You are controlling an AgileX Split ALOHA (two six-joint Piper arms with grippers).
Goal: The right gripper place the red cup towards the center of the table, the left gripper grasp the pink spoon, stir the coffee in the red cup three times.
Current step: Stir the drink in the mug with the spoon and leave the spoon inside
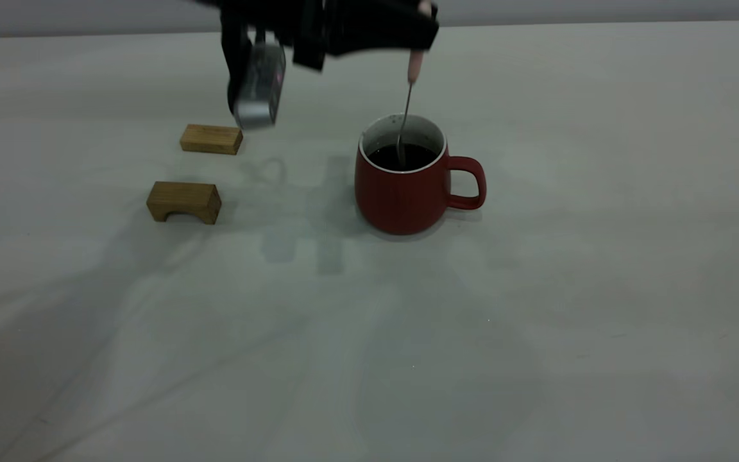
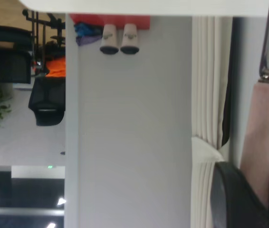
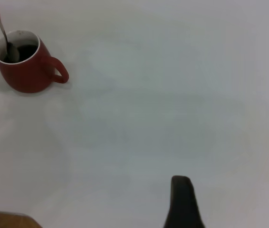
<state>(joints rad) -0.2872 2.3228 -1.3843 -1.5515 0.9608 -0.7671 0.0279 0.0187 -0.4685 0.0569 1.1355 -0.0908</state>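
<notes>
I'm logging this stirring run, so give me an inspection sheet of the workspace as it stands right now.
Surface: pale grey-white table, no spills seen.
Job's things: red cup upright near the middle, handle toward the right arm's side; coffee inside; pink spoon nearly upright, bowl just above the coffee.
Clutter: two wooden blocks on the left arm's side, apart from the cup.
Grippers: left gripper above the cup, shut on the spoon handle; right gripper away from the cup, over bare table.
Cables: nothing seen.
Surroundings: curtain, chairs beyond.
</notes>
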